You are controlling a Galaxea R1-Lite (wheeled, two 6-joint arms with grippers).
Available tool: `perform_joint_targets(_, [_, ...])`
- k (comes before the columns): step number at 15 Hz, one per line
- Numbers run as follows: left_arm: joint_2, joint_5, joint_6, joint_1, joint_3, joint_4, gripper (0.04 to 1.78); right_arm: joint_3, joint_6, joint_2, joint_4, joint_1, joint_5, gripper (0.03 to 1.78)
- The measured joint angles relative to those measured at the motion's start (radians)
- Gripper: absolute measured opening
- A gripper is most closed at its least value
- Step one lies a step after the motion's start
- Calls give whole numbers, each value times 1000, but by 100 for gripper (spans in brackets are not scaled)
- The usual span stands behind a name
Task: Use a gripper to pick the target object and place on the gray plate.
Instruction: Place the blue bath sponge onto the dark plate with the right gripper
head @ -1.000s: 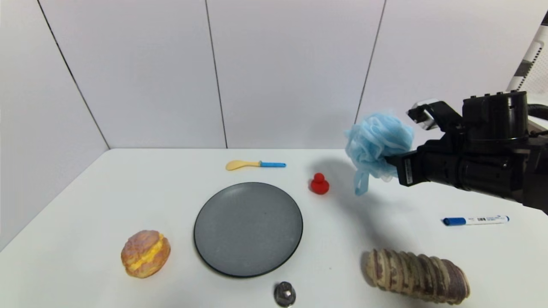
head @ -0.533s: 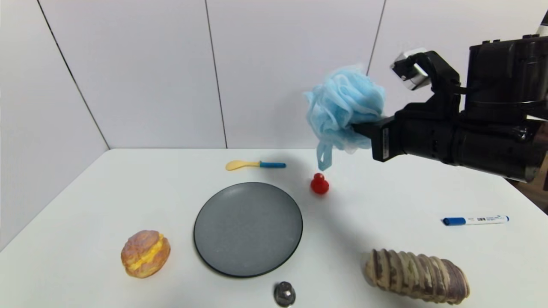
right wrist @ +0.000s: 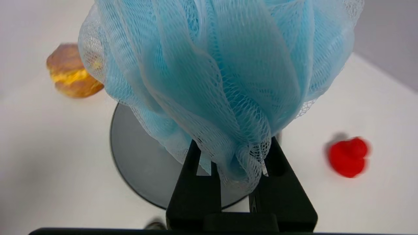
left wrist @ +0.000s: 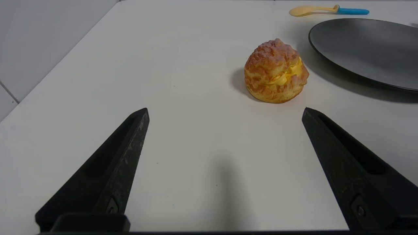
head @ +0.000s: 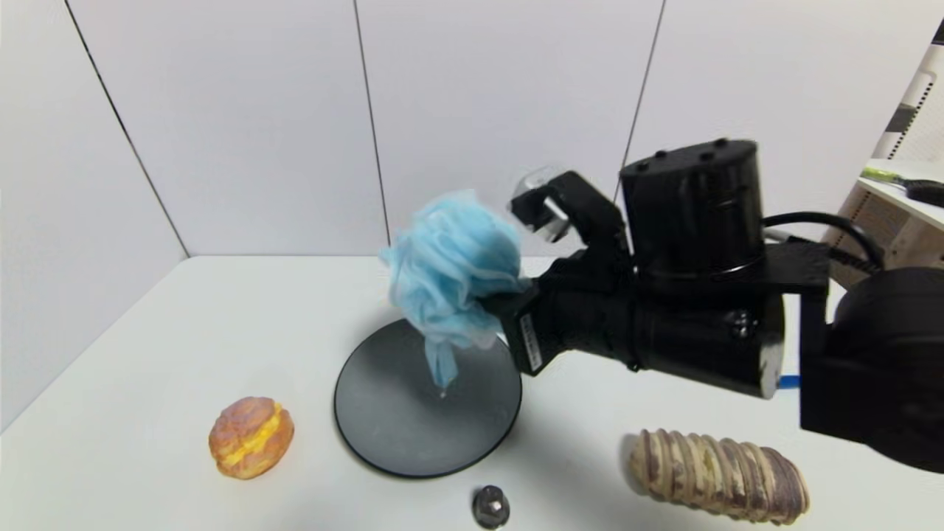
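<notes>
Right gripper (head: 498,306) hanging in the air above the counter (head: 184,346), its two black fingers (right wrist: 196,182) clamped tight on the lower folds of the light blue bath pouf (head: 451,276). Pouf bulging out past the fingertips, lifted clear of everything, with its blue ribbon loop (head: 442,365) dangling down over the gray plate (head: 398,435) (not touching it, as far as the head view shows). Plate lying flat near the middle of the counter, directly beneath the held pouf. Small red duck (right wrist: 347,156) sitting on the counter beyond the plate's right edge, apart from it. Cream puff (head: 251,436) resting to the left of the plate, close by but separate. Striped brown loaf (head: 717,476) lying at the front right, and a small shiny metal knob (head: 490,507) sitting just in front of the plate. Yellow spoon with a blue handle (left wrist: 326,10) lying behind the plate. Left gripper (left wrist: 225,114) parked low at the front left, fingers spread wide and holding nothing, pointing toward the cream puff.
</notes>
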Motion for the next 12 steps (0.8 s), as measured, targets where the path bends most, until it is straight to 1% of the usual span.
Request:
perform_joint_targets(2, [0,0,0,0,0,0,169,0,3,64,-13,35,-1,27])
perform_joint_targets(4, [0,0,0,0,0,0,169,-2,1,123,-52,54,-2,26])
perform_joint_targets(5, [0,0,0,0,0,0,169,-4,1,148,-64,58,-2,26])
perform_joint_targets(12, [0,0,0,0,0,0,169,-30,-6,249,-31,47,1,26])
